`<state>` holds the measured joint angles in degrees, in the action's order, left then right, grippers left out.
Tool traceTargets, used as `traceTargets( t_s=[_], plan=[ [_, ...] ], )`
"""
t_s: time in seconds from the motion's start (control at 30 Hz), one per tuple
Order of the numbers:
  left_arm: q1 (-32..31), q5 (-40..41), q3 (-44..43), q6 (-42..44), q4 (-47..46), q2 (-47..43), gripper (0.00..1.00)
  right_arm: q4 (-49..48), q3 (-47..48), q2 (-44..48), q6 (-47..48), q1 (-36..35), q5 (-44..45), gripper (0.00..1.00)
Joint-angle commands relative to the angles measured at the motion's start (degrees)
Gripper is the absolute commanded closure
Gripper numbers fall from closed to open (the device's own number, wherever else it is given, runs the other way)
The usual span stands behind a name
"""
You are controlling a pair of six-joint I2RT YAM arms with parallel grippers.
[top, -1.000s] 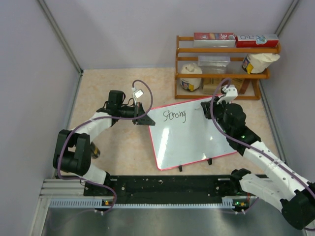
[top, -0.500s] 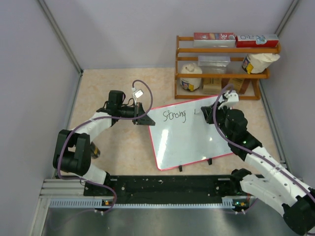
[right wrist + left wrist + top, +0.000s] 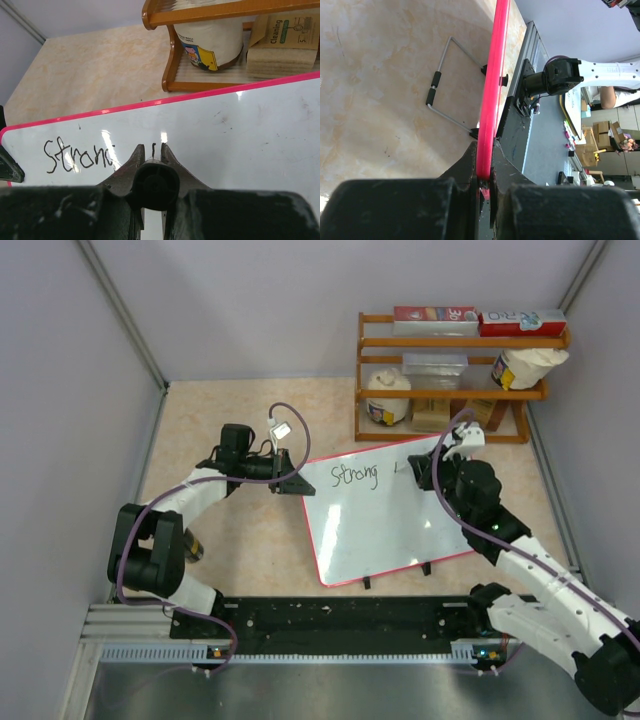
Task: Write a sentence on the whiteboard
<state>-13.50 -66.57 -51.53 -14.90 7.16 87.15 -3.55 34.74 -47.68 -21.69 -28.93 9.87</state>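
The whiteboard (image 3: 385,525), glossy white with a thin red frame, stands tilted on the table between the arms. The sentence (image 3: 355,475) on it reads "Strong", with one short black stroke (image 3: 397,469) to its right. My left gripper (image 3: 296,483) is shut on the board's upper left edge; the red frame (image 3: 492,85) runs out from between its fingers (image 3: 520,180). My right gripper (image 3: 428,466) hovers over the board's upper right part, shut on a black pen (image 3: 155,187). The pen's end cap faces the camera, and its tip is hidden beside the stroke (image 3: 153,148).
A wooden rack (image 3: 455,340) with a white paper roll, boxes and bags stands just behind the board's far right corner. The board's wire stand (image 3: 442,75) rests on the beige tabletop. Grey walls close in both sides, and a black rail (image 3: 340,618) lies at the near edge.
My right gripper has shifted slightly down the board with the pen, leaving a short new stroke right of "Strong". My left gripper and the board have stayed still.
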Motion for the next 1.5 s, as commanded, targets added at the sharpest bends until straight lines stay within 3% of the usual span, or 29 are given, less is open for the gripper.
traceTargets(
  t_s=[0.0, 0.53, 1.47],
  plan=[
    [-2.5, 8.29, 2.13, 8.21, 1.72, 0.21, 1.0, -0.23, 3.05, -1.97, 0.42, 0.71, 2.7, 1.0],
    [-2.5, 8.38, 2.31, 8.04, 1.54, 0.03, 1.0, 0.12, 5.07, -3.03, 0.95, 0.71, 7.0, 1.0],
    [-2.59, 8.56, 2.48, 8.04, 1.54, -0.05, 1.0, 2.85, 1.03, 0.05, 0.51, 0.71, 4.98, 1.0]
  ],
)
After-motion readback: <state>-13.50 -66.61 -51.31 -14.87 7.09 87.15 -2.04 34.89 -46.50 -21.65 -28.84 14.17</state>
